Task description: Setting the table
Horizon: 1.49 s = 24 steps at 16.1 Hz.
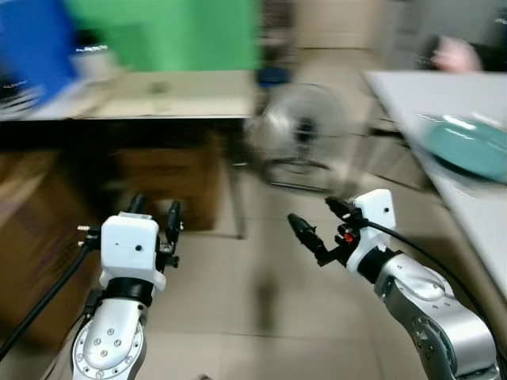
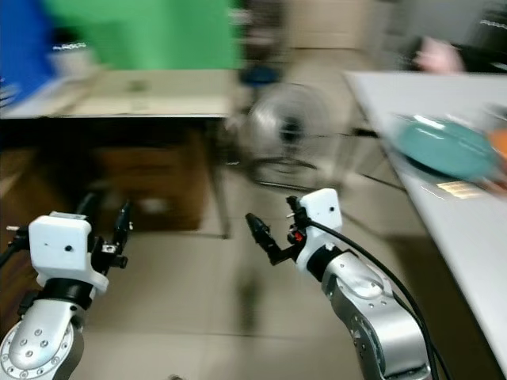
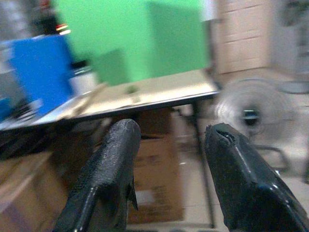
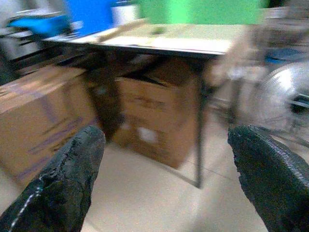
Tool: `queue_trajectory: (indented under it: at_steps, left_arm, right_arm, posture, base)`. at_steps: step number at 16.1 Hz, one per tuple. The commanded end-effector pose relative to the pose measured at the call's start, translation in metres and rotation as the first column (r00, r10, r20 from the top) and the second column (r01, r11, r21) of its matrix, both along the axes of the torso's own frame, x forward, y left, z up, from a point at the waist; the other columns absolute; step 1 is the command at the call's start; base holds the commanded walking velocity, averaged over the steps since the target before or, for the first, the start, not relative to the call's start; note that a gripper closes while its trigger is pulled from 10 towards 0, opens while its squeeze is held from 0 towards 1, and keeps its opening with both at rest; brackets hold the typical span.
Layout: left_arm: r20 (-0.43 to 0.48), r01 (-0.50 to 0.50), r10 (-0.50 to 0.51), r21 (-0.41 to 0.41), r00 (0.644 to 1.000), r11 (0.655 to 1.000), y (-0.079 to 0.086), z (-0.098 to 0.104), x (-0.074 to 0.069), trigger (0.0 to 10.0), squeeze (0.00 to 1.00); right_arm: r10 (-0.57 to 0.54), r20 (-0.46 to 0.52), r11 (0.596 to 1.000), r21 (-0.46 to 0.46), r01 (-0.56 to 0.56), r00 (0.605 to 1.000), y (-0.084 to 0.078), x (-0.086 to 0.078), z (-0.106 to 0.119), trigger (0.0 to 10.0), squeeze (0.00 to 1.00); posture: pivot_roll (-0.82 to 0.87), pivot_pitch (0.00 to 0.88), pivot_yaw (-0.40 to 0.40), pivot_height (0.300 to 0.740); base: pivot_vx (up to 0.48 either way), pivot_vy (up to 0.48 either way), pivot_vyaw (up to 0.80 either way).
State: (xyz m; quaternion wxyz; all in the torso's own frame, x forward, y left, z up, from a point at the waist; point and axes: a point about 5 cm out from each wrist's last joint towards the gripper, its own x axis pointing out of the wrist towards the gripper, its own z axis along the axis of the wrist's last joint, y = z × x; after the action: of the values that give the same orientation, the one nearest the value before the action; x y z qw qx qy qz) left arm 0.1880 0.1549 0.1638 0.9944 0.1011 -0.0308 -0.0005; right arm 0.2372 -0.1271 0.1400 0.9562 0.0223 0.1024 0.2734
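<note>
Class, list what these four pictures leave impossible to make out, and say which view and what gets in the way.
1. Teal dish on the white table: motion blur in the eye views hides whether it is a plate or a bowl.
2. Orange item: cut off by the right eye view's edge.
3. Small things on the beige table: too blurred to name.
4. Print on the cardboard box: smeared in the right wrist view.

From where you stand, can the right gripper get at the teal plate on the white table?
Probably not yet. The right gripper hangs open over the floor, apart from the teal plate on the white table; nothing blocks the way.
</note>
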Motion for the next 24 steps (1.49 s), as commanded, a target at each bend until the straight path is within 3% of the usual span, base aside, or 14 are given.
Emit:
queue_trajectory:
  at_steps: [1, 4, 11, 18, 24]
  left_arm:
    - [0.004, -0.02, 0.02, 0.014, 1.0, 1.0, 0.004, 0.001, -0.001, 10.0, 0.0]
    - [0.006, -0.03, 0.03, 0.014, 1.0, 0.999, 0.006, 0.001, -0.002, 10.0, 0.0]
    - [0.013, -0.059, 0.059, 0.016, 0.998, 0.998, 0.013, 0.002, -0.005, 10.0, 0.0]
    - [0.018, -0.069, 0.068, 0.01, 0.998, 0.998, 0.015, 0.004, -0.006, 10.0, 0.0]
    - [0.018, -0.073, 0.073, 0.014, 0.997, 0.997, 0.016, 0.004, -0.008, 10.0, 0.0]
  right_arm:
    - [0.035, 0.02, 0.999, 0.02, -0.036, 0.999, 0.008, 0.002, 0.005, 10.0, 0.0]
    - [0.052, 0.03, 0.999, 0.011, -0.052, 0.998, 0.01, 0.003, 0.006, 10.0, 0.0]
    - [0.003, 0.038, 0.998, 0.065, -0.006, 0.999, 0.008, 0.01, 0.01, 10.0, 0.0]
    - [-0.019, 0.027, 0.997, 0.079, 0.017, 0.999, 0.008, 0.014, 0.01, 10.0, 0.0]
    - [0.014, 0.044, 0.996, 0.087, -0.017, 0.999, 0.013, 0.014, 0.012, 10.0, 0.0]
  posture:
    - [-0.05, 0.027, 0.003, 0.74]
    - [-0.05, 0.029, -0.004, 0.74]
    - [-0.04, 0.033, -0.013, 0.74]
    - [-0.03, 0.042, -0.018, 0.74]
    - [-0.02, 0.038, -0.024, 0.74]
  base:
    - [0.326, 0.0, 0.8]
    - [0.324, 0.0, 0.75]
    - [0.324, 0.0, 0.0]
    - [0.326, 0.0, -0.8]
    - [0.329, 0.0, 0.0]
